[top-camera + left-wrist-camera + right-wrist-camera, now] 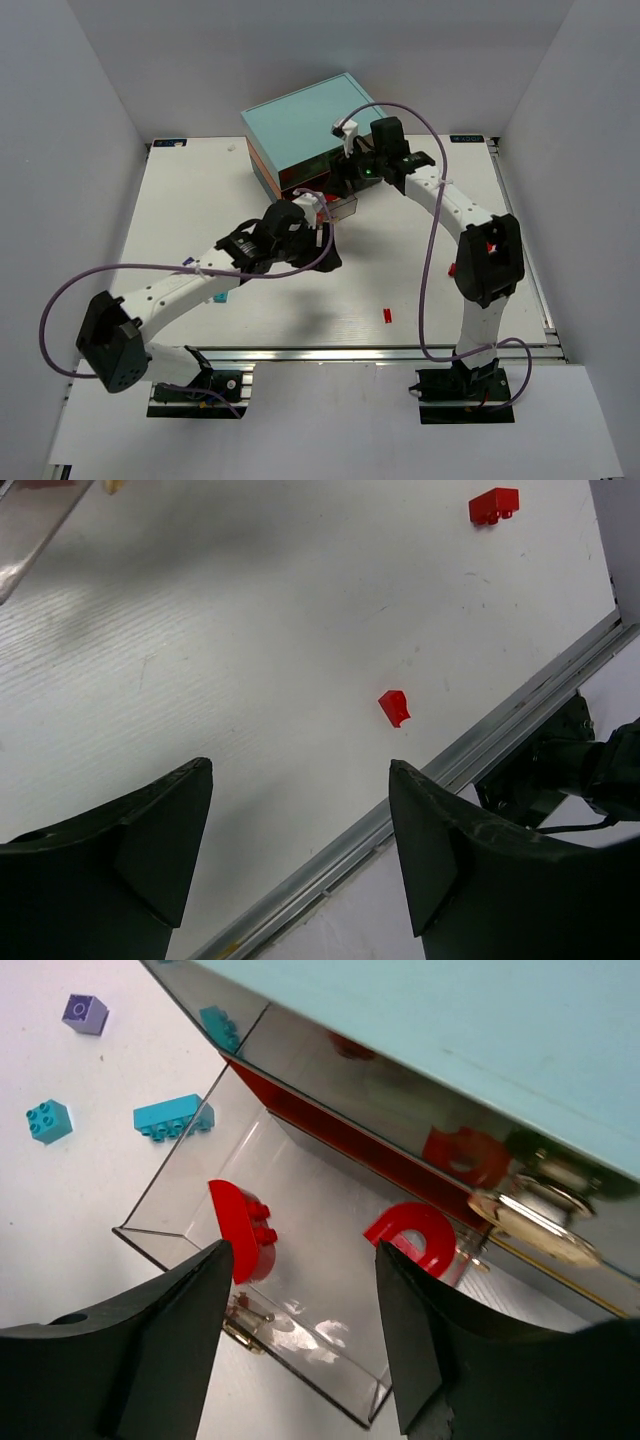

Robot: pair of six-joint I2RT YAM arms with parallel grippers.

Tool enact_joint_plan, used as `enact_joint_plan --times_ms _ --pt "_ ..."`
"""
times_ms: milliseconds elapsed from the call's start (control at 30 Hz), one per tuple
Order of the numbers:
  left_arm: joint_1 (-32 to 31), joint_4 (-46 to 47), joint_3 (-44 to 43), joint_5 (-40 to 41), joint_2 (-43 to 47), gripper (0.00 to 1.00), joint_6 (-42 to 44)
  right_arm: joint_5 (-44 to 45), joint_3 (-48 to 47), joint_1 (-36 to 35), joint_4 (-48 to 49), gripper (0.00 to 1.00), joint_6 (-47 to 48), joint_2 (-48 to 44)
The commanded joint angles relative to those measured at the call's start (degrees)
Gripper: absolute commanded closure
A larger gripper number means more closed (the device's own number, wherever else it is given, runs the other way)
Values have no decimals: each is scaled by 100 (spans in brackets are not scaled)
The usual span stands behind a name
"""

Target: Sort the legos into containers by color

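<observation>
**Both grippers open; two red bricks in the drawer, others loose on the table**

Overhead view: The teal-topped chest stood at the far side of the table. One drawer was pulled out toward the arms. The right arm reached to the chest front above that drawer. The left arm stretched to the table's middle, just near of the drawer. A red brick lay near the front edge. A second red brick lay beside the right arm. A cyan brick showed by the left arm.

Left wrist view: The left gripper stood wide, with nothing between its fingers, above bare table. The nearer red brick lay beyond the fingertips, close to the edge rail. The other red brick lay well apart from it.

Right wrist view: The right gripper stood wide and held nothing, over the clear drawer. Inside lay a half-round red brick, near the left fingertip, and a red arch brick. A tan knob showed on the chest front. Outside the drawer, on the table, lay a long cyan brick just beside its wall, a small cyan brick and a lilac brick.
</observation>
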State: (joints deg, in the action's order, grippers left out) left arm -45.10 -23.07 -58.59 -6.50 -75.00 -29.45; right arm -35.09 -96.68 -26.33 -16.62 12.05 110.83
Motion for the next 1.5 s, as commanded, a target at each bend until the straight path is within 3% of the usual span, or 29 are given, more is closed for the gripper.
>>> enact_joint_plan --times_ms 0,67,100,200,300,400,467,500,600,800,967,1467 --pt "-78 224 -494 -272 -478 21 202 212 -263 180 -147 36 -159 -535" --pt "-139 259 -644 -474 -708 30 334 536 -158 381 -192 44 -378 -816" --pt "-218 207 -750 -518 -848 34 378 1121 -88 444 -192 63 -727 -956" --pt "-341 58 -1372 -712 -1463 48 449 1933 299 889 -375 100 -1160 -1379" --pt "-551 -274 -1865 -844 -2148 49 414 2462 369 1409 -990 100 -1670 -1520" --pt "-780 -889 -2603 -643 -2729 36 213 1893 518 1858 -1738 99 -1619 -1538" --pt "-868 -1207 -3000 -484 -2949 31 -102 1568 755 2236 -1941 84 -1338 -1687" --pt "-956 -1513 -3122 -388 -3133 30 -209 1306 922 2324 -2002 67 -1233 -1739" --pt "-1044 -2278 -3816 -133 -3537 28 -701 831 1142 2850 -2231 47 -802 -1863" --pt "-1352 -3475 -4968 254 -4267 27 -2124 389 1336 3344 -2074 44 -476 -1942" --pt "-1720 -3502 -4873 474 -4602 26 -3380 275 1231 3555 -2108 43 -415 -1907" --pt "-2029 -3678 -5576 1300 -5718 27 -4253 415 1811 3793 -2249 42 -265 -2671"
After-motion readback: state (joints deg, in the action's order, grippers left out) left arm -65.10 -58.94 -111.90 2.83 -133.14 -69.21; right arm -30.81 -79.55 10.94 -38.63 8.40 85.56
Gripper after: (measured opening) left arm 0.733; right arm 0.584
